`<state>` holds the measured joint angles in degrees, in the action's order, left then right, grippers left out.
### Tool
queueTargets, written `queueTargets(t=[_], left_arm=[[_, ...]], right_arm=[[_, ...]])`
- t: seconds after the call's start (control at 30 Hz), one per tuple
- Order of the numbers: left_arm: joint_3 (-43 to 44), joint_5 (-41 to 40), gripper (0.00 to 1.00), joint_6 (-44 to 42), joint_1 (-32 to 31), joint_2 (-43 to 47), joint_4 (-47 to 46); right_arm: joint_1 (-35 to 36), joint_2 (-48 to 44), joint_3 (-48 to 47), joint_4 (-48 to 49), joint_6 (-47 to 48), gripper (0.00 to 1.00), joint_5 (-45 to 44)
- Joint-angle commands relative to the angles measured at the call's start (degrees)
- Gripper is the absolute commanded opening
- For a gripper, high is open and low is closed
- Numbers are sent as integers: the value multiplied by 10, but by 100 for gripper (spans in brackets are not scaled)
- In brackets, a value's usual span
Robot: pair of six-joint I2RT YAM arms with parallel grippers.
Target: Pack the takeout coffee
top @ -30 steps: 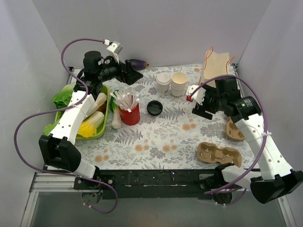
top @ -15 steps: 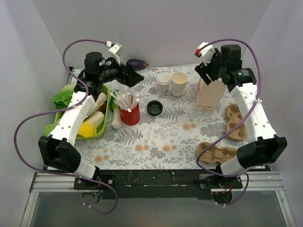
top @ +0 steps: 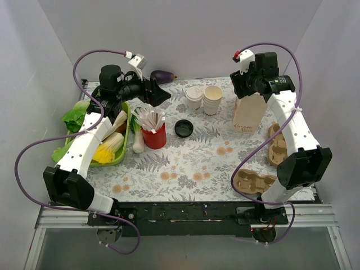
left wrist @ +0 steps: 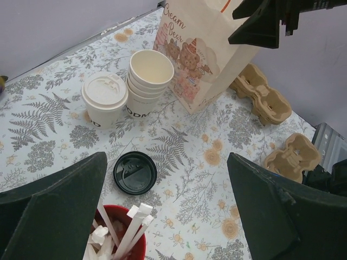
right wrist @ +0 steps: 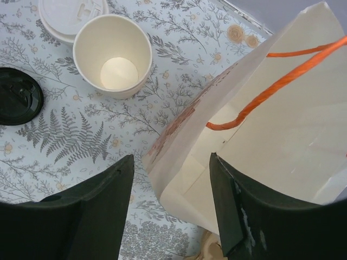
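From the right wrist, the takeout coffee (right wrist: 70, 16) is clipped by the top edge. Only part of its white lid shows, far past the fingertips, with the cup wall hidden beneath. It reads better from the left wrist: it stands upright on the table (left wrist: 179, 179), long axis vertical and lid up, ahead of the left gripper (left wrist: 166, 157) and off to one side of the gap. The stack of lidless cups (left wrist: 149, 76) sits just beside it — I can't tell whether they touch. The left fingers (left wrist: 54, 211) are spread wide with nothing between them; the black lid (left wrist: 135, 172) lies flat far below their tips. The right gripper (right wrist: 171, 160) hangs over the upright paper bag (right wrist: 271, 135), fingers apart and clamped on nothing, with the bag's near rim under the gap. An orange handle (right wrist: 282, 81) crosses the bag's mouth — I can't see its bottom. The red cup of straws (left wrist: 116, 244) is cut off by the frame's lower edge.
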<state>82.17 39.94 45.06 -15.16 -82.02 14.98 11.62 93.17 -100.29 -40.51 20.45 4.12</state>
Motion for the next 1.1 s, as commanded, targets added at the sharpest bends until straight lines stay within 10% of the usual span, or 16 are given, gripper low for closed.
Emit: queueTargets(t=[0.0,0.33,0.57,1.07], left_arm=[[-9,-3,95,-3,-8,36,-2],[-7,-2,95,3,-12,38,-6],[-10,2,95,13,-15,35,-16],[1,5,95,20,-24,5,-18]], right_arm=[[-7,-3,-2,3,-48,63,-27],[-25,-26,34,-28,-67,42,-38],[-43,-70,43,-54,-53,1,-33],[-44,-203,40,-173,128,1,197]])
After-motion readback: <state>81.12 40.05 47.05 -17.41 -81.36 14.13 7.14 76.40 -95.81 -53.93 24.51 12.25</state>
